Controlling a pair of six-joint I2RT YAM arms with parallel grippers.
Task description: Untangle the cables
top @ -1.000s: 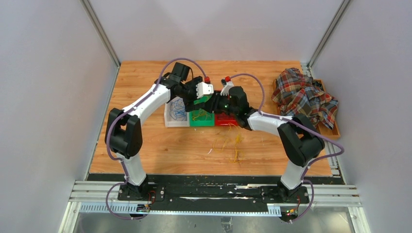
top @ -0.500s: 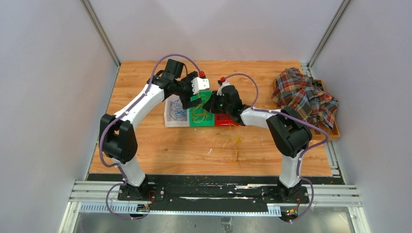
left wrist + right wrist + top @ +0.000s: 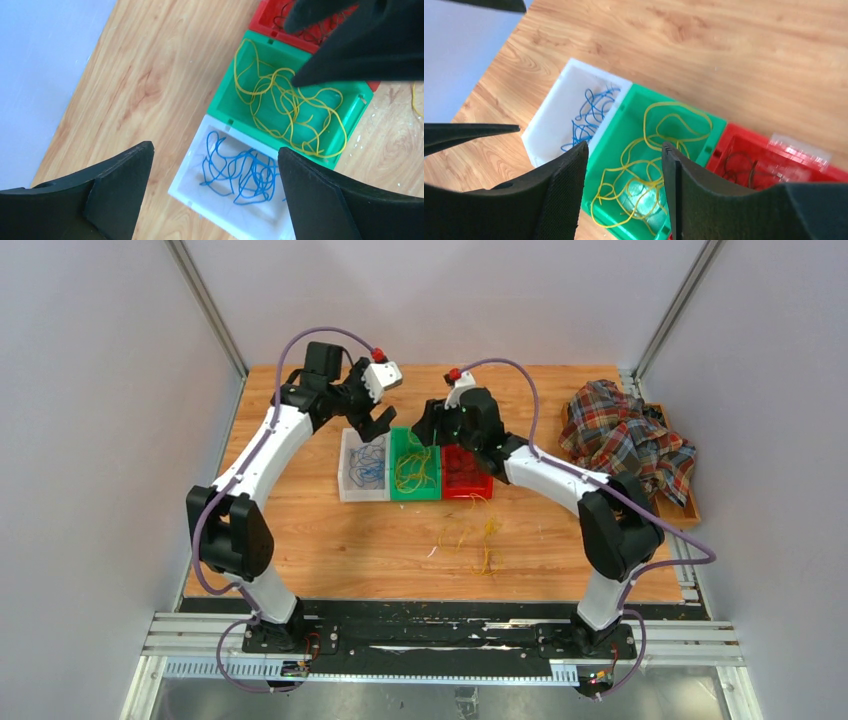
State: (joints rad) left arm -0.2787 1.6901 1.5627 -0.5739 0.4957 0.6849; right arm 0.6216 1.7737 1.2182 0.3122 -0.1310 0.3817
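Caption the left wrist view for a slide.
Open left gripper above blue cables in white bin, yellow cables in green bin.

Green bin point(image 3: 415, 496) open-topped, right tool point(image 3: 424, 433) above it, cloth point(image 3: 625, 440) well aside

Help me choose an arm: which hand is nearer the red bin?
Right. The right hand hovers over the far left corner of the red bin, beside the green bin; the left hand hangs farther left, over the far edge of the white bin.

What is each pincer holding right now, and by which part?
Nothing. The left pincer and right pincer both stand open and empty; the yellow cables lie loose in the green bin.
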